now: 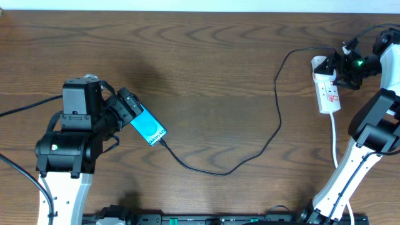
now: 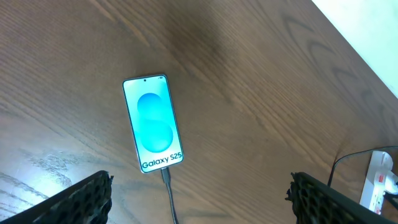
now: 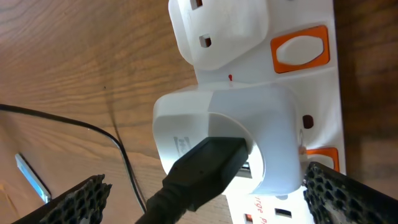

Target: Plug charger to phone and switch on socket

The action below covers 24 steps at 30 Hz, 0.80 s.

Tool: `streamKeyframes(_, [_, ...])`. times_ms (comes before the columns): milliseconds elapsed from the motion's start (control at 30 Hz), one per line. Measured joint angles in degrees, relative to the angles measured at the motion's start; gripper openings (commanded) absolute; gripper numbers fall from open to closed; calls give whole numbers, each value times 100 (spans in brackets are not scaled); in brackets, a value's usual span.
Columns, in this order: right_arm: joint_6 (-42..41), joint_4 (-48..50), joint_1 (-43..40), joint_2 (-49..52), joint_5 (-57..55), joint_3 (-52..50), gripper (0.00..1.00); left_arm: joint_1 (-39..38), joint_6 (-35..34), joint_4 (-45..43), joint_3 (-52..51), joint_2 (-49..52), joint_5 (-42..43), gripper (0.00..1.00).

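So the plugging half looks done to me. The small rectangular smartphone with the bright cyan screen and dark "Galaxy S25" lettering (image 1: 149,129) lies flat on the brown wooden table (image 1: 206,62), out around 8 o'clock in the overhead view. The long thin black charger cable (image 1: 275,125) has its tip seated in the phone's lettering end. From there it loops through the middle of the table and climbs to 2 o'clock.

That's where the narrow white plastic power strip with orange rocker switches (image 1: 329,97) sits. A chunky white plug-in adapter (image 3: 211,124) is in it, with a black USB plug (image 3: 199,171) pushed into its face.

The left claw (image 2: 199,198) hovers over the phone with its fingers spread wide. It's pinching nothing, and the phone is clear of both pads. The right claw (image 3: 205,199) is spread wide too, right above the adapter and holding nothing.

My read is that we're on the switch step. In the right wrist view there's one orange switch (image 3: 300,50) at 1 o'clock beside a spare white plug. Another orange switch (image 3: 323,157) is at 4 o'clock, half hidden behind the adapter. I'd guess the hidden one feeds the charger, but I can't tell if it's on or off.

The next move needs one fingertip pressed down on that rocker. Room is tight beside the adapter, so it'd probably help to bring the fingers together first and come in from the strip's edge without bumping the plug loose.
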<state>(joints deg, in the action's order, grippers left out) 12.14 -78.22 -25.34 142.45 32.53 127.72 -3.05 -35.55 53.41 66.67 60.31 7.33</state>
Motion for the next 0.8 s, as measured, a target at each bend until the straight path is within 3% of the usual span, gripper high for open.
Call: streamKeyframes(800, [-111, 398, 4, -66, 37, -192, 99, 0, 0, 0, 0, 0, 0, 91])
